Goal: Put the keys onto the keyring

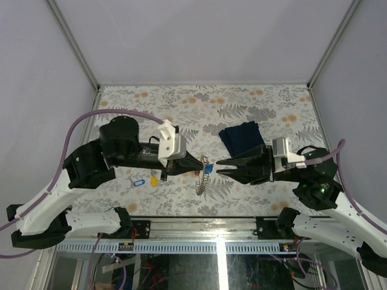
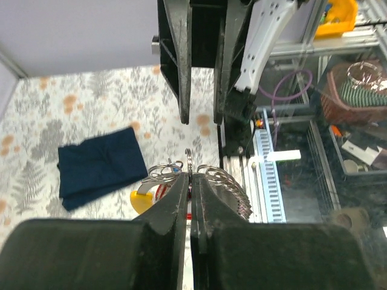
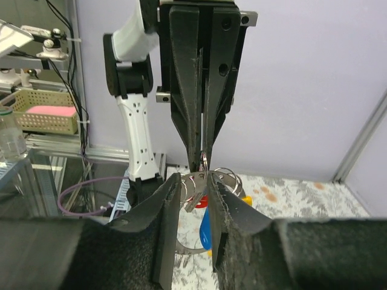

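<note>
Two grippers meet tip to tip above the near middle of the table (image 1: 260, 103). The left gripper (image 2: 191, 181) is clenched on the keyring (image 1: 202, 181), which hangs from its fingers. The right gripper (image 1: 217, 167), just right of it, has its jaws parted and grips nothing. A blue-tagged key (image 1: 207, 170) hangs at the ring; whether it is fully threaded cannot be told. Next, likely, hand the keyring to the right gripper; a loose blue key (image 1: 139, 181) and yellow key (image 1: 153, 179) lie left. A navy cloth (image 1: 242, 138) lies farther back. Floral surface, pale walls (image 1: 181, 36).
</note>
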Robot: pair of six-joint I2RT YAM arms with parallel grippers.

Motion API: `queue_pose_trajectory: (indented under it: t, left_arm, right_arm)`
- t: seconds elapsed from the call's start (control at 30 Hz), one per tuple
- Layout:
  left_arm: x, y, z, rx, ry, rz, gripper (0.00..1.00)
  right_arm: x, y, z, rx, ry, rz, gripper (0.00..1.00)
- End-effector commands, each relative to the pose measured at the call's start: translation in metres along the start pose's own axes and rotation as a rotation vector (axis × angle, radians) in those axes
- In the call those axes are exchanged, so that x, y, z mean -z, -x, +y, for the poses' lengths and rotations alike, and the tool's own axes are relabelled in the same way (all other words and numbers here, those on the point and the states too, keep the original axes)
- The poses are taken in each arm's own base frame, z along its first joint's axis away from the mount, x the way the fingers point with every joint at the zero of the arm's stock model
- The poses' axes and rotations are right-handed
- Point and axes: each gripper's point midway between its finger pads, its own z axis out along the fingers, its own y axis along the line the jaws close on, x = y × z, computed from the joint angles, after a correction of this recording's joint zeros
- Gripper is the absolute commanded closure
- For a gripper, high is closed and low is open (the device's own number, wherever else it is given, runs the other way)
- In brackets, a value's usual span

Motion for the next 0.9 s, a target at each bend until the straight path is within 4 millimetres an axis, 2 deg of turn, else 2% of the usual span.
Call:
queue_pose_trajectory:
  t: [0.0,0.2,0.33,0.63,0.87]
  left_arm:
    - [0.007,-0.042,0.005,0.052,0.032,0.234,1.00]
    - [0.007,-0.076,0.021,0.110,0.069,0.496,1.00]
    - [0.009,-0.087,0.027,0.127,0.087,0.587,1.00]
    - [0.006,-0.091,0.023,0.143,0.059,0.634,1.00]
    - [0.002,-0.092,0.017,0.134,0.026,0.635,1.00]
  right_arm:
    - [0.000,-0.008,-0.010,-0.002,-0.050,0.045,0.69]
    - [0.003,-0.027,-0.013,0.001,-0.061,0.076,0.69]
    - [0.005,-0.043,-0.014,-0.001,-0.071,0.099,0.68]
    - [-0.001,-0.084,-0.014,-0.042,-0.032,0.185,0.64]
    - [-0.014,-0.090,-0.016,-0.058,0.008,0.171,0.63]
